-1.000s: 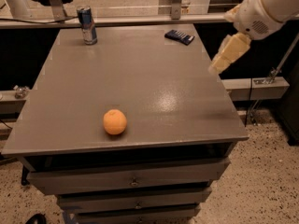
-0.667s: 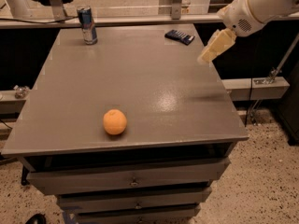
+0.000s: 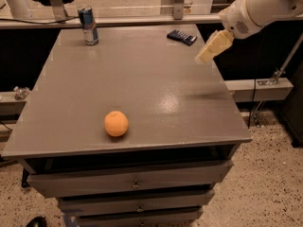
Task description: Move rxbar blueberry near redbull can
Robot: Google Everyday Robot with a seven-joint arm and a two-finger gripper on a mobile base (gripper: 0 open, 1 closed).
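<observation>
Since one second ago the gripper [image 3: 204, 56] has moved toward the far edge of the worktop [image 3: 142, 74], nearer to the rxbar blueberry [image 3: 181, 37] lying flat there. It hovers beside the bar, probably lining up a grasp; open or closed, I cannot tell. The redbull can [image 3: 88, 25] stands well apart, far left.

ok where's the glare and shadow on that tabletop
Camera view: pale glare on the table right of centre; a faint shadow streak beside it, under the gripper hovering above the table's right edge.
</observation>
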